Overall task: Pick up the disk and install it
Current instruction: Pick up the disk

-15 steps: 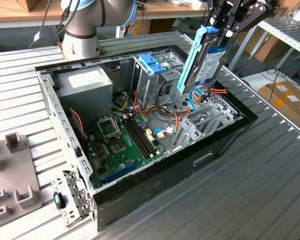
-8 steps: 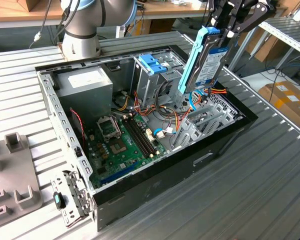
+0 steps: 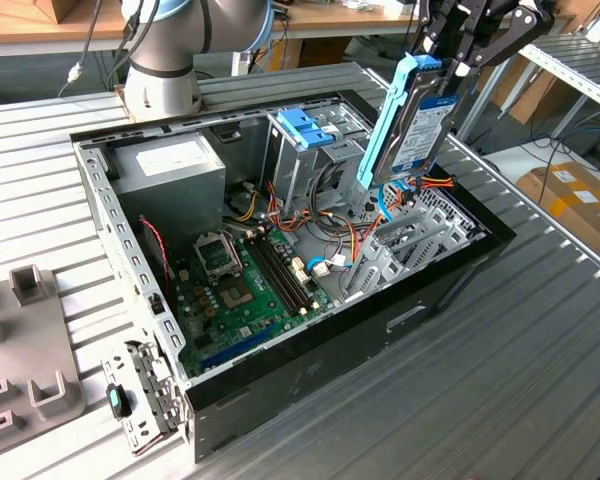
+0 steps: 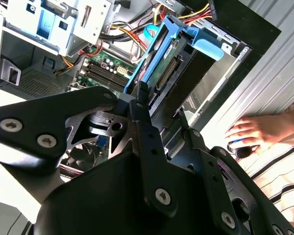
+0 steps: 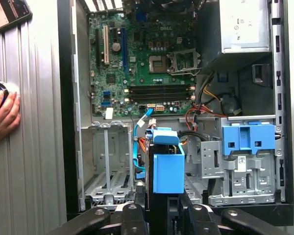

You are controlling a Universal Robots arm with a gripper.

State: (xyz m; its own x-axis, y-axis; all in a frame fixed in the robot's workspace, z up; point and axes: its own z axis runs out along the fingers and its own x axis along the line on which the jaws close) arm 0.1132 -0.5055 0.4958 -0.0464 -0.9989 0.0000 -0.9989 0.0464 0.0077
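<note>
In the exterior view, a grey fixture (image 3: 30, 345) lies on the slatted metal table (image 3: 540, 350) at the far left. Just beside it is a metal bracket (image 3: 145, 400) carrying a small dark tab. Next comes the open case (image 3: 310, 365), lying on its side. Within it, going right, is the power supply (image 3: 170, 170) with a white label whose print is too small to make out. After that come the green board (image 3: 240, 290) and a drive cage topped by a blue latch (image 3: 305, 125).

Further right the disk (image 3: 415, 125) hangs on edge, tilted, over the case's end at the exterior view's right. A light-blue rail runs down its side. Its blue-and-white label faces the camera, and the writing on it cannot be read. The disk's lower end is close to the orange and blue cables. I cannot tell whether it touches anything there.

The gripper (image 3: 450, 62) pinches the disk's upper end, its black fingers closed on it from both sides. At the far right a cardboard box (image 3: 570, 195) sits off the table, bearing a pale label.

In the first wrist view the disk is seen end-on, over the case next to an empty drive bay (image 5: 108, 161). A person's hand (image 5: 2, 115) rests on the table outside the case wall. In the second wrist view a striped sleeve (image 4: 284, 166) shows beside that hand.
</note>
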